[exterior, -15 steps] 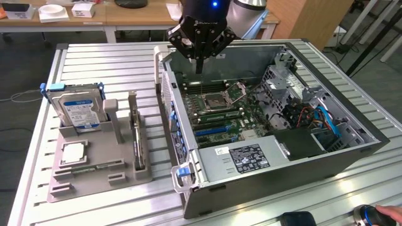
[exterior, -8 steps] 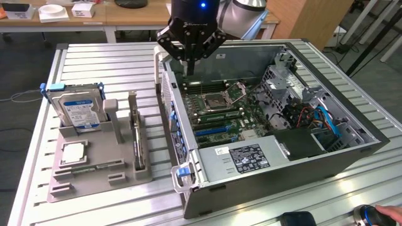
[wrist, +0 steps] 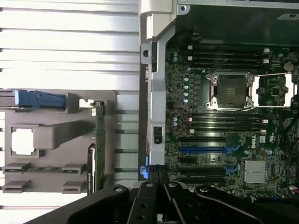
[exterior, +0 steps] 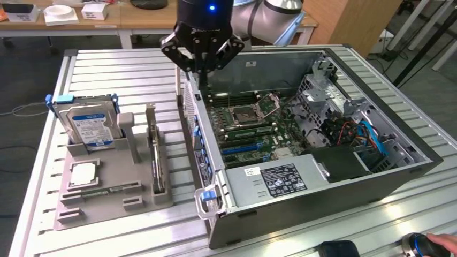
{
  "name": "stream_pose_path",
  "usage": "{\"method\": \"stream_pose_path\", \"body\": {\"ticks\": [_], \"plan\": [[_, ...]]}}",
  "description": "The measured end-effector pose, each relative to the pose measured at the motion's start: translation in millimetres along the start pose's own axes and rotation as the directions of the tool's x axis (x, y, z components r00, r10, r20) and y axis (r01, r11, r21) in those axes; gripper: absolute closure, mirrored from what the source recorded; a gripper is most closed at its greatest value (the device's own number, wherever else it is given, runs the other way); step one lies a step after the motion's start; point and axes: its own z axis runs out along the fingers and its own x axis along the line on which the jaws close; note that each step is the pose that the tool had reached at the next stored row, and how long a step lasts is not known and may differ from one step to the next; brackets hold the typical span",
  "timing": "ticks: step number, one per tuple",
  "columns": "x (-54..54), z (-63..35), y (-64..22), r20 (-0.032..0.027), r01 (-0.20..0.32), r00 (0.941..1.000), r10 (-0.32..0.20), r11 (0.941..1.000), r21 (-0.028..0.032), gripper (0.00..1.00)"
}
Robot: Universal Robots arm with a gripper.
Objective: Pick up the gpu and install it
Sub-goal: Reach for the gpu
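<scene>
Currently my gripper (exterior: 200, 68) is closed and empty by the computer case (exterior: 300, 214) edge; gpu (exterior: 155, 155) stands on edge at 7 o'clock, long axis 12-to-6.

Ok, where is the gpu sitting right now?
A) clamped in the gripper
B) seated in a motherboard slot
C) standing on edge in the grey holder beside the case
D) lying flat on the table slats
C: the gpu stands on edge in the grey holder next to the hard drive, while the gripper is shut on nothing above the case.
</scene>
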Motion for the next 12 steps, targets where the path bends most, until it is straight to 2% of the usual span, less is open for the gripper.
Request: {"method": "stream_pose_path", "body": {"ticks": [11,12], "plan": [[35.5,0.2,-8.0,-0.0002,0.005,1.0,-0.005,1.0,-0.0001,0.9],[46.4,0.3,-10.7,-0.0003,0.007,1.0,-0.007,1.0,-0.0001,0.9]]}}
